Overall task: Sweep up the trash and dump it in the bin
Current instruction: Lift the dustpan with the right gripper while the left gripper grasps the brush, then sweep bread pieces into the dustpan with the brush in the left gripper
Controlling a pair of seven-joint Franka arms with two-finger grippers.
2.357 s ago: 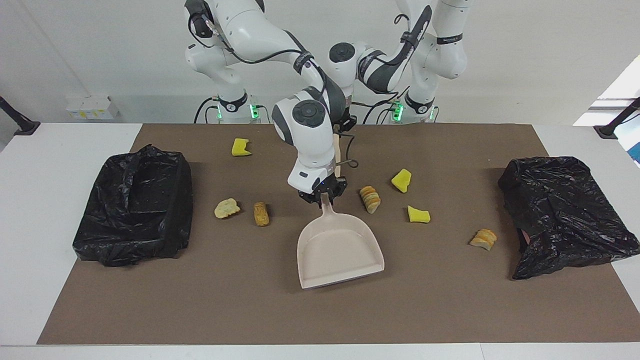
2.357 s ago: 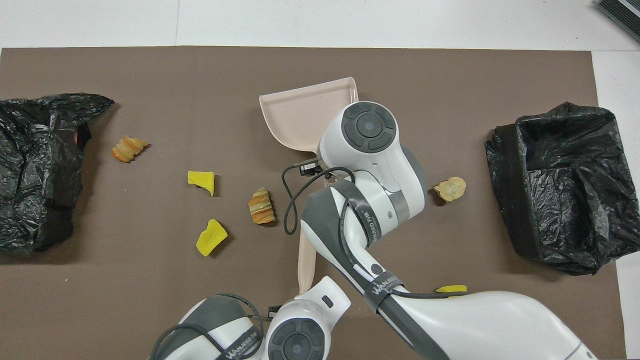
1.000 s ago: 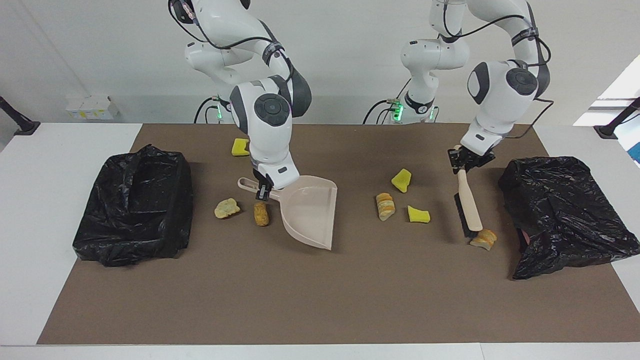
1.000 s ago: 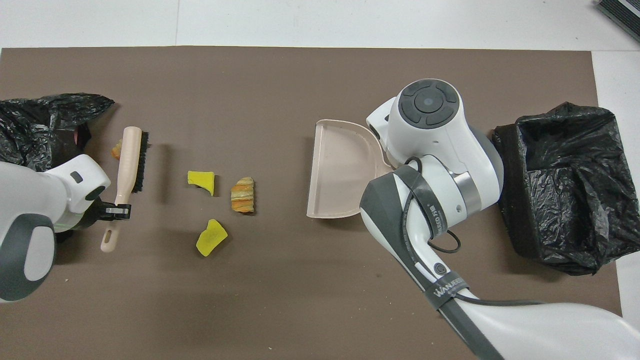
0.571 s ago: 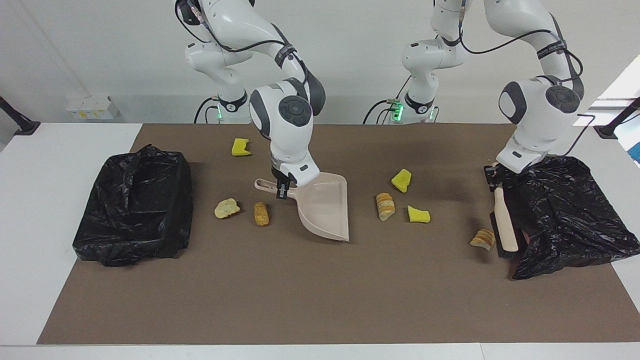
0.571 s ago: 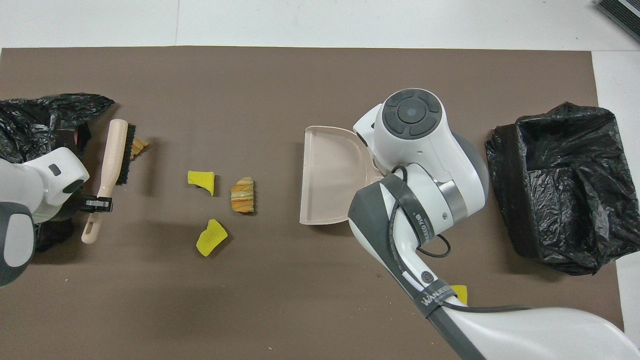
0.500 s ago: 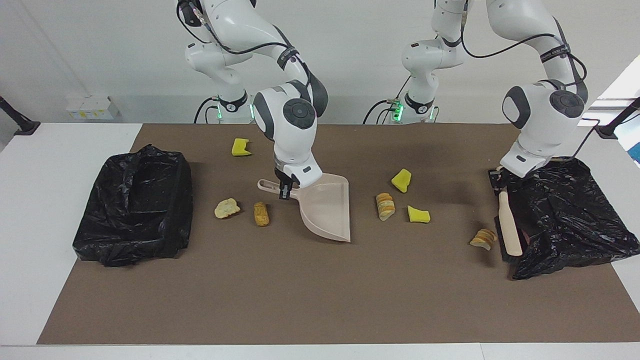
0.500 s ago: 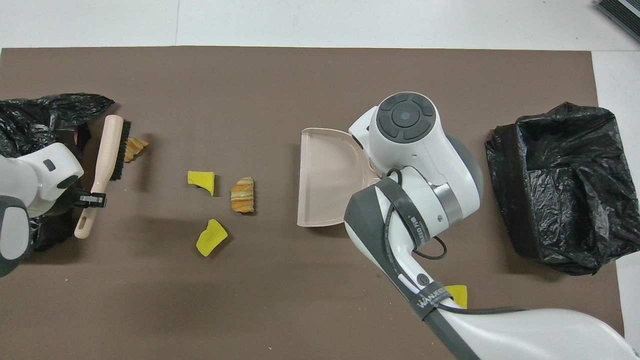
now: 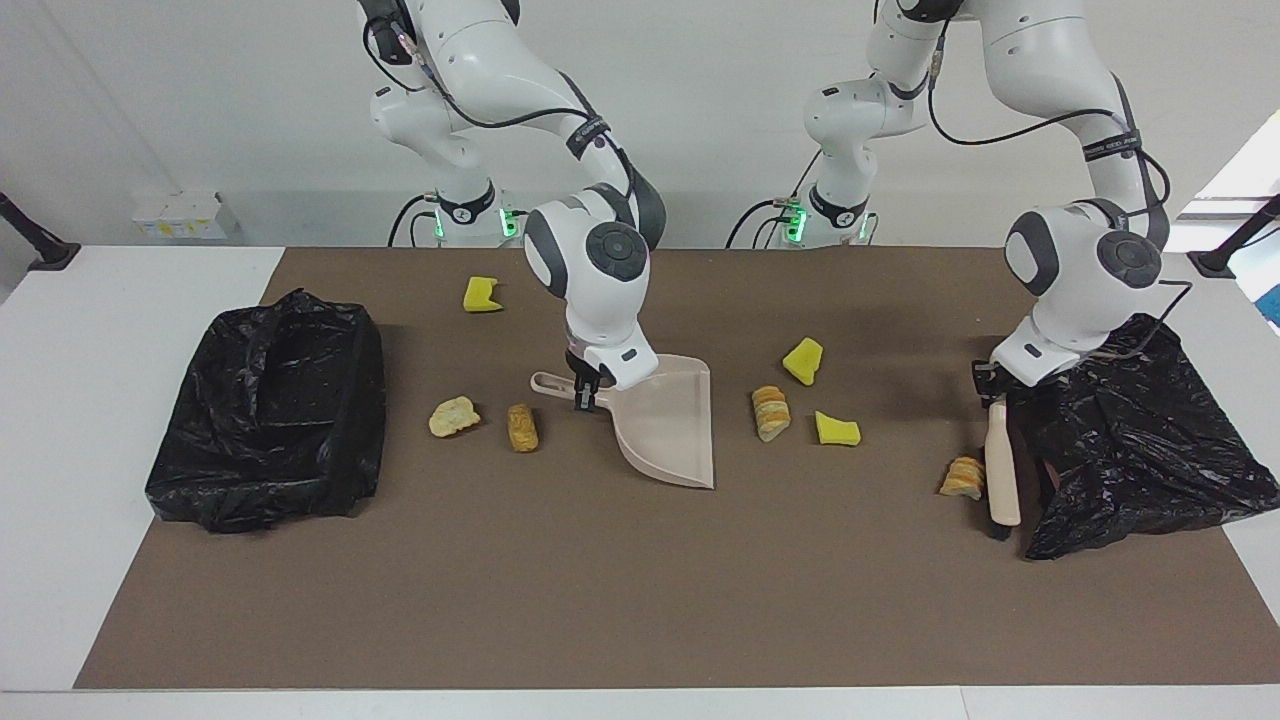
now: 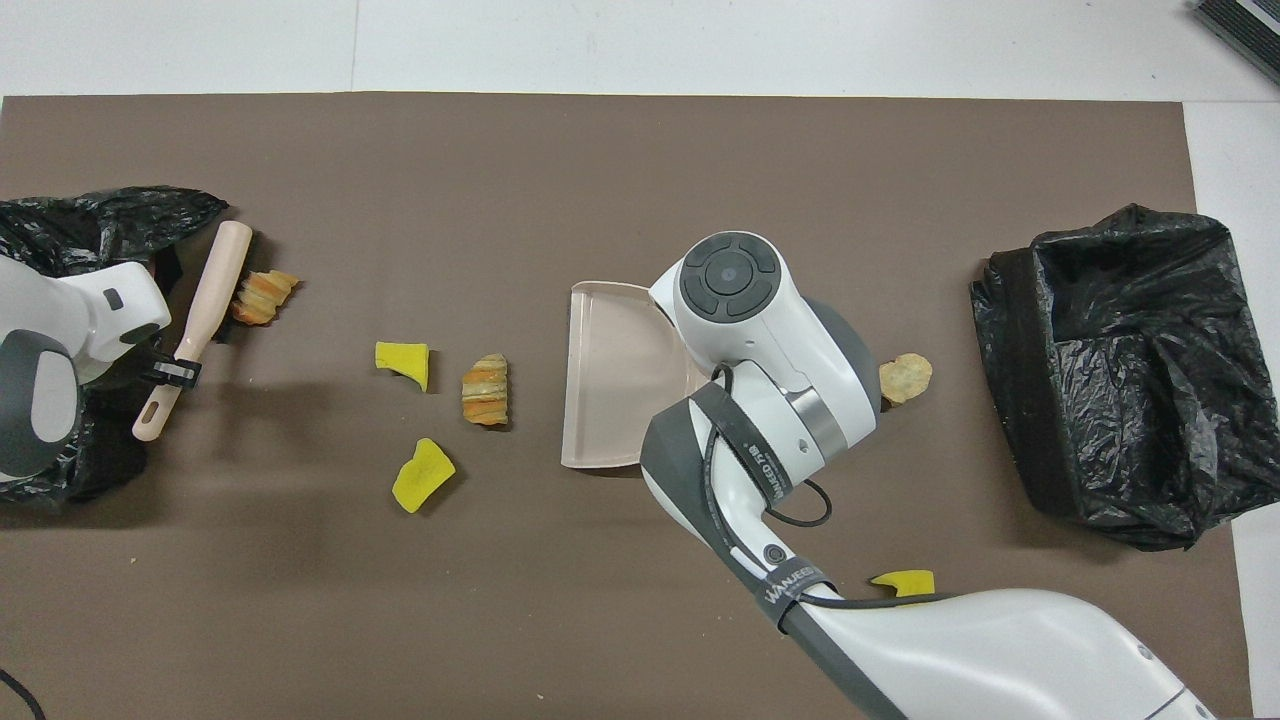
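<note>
Looks barely started: both tools taken up, nothing swept into the pan, nothing seen dumped. Counting seven pieces of trash loose on the brown mat covering the counter: three bright yellow sponge chunks and four tan bread-like lumps. Toward the left arm's end, one lump lying just beside the beige black-bristled brush, itself clamped at the handle in the closed jaws of the left gripper. Between brush and pan, two yellow chunks and one lump. Toward the right arm's end, two lumps, plus one yellow chunk nearer the robots. Gripped by its handle in the closed jaws of the right gripper, one empty beige plastic dustpan, mouth facing the left arm's end. Also two black-bagged bins, one at each end of the mat, contents hidden. Left to do: all sweeping, all dumping.
</note>
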